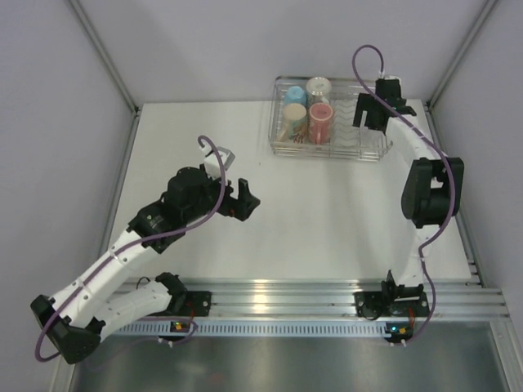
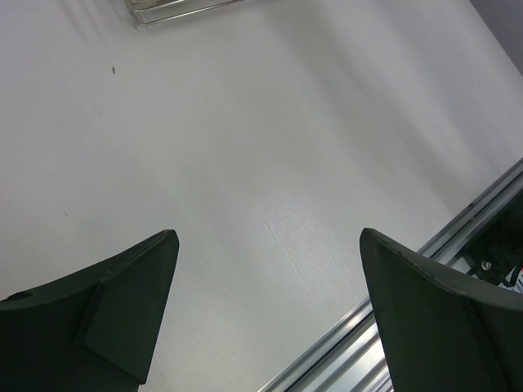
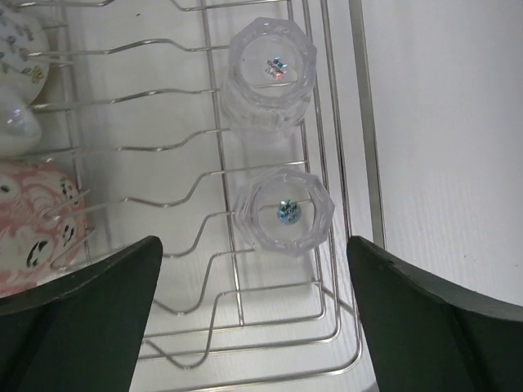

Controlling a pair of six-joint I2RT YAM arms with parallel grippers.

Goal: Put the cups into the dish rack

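The silver wire dish rack point(image 1: 359, 151) stands at the back of the table. In its left half stand a light blue cup point(image 1: 295, 95), a cream floral mug point(image 1: 318, 86), a white cup point(image 1: 294, 121) and a pink patterned cup point(image 1: 319, 122). In the right wrist view two small clear glasses point(image 3: 270, 69) point(image 3: 284, 211) sit base up among the rack's slot wires point(image 3: 212, 327). My right gripper point(image 1: 372, 122) point(image 3: 253, 242) hangs open and empty just above the nearer glass. My left gripper point(image 1: 248, 202) point(image 2: 268, 234) is open and empty over bare table, well short of the rack.
Grey walls close the table on the left, back and right. An aluminium rail point(image 1: 327, 298) point(image 2: 458, 237) runs along the near edge by the arm bases. A corner of the rack point(image 2: 163, 10) shows at the top of the left wrist view.
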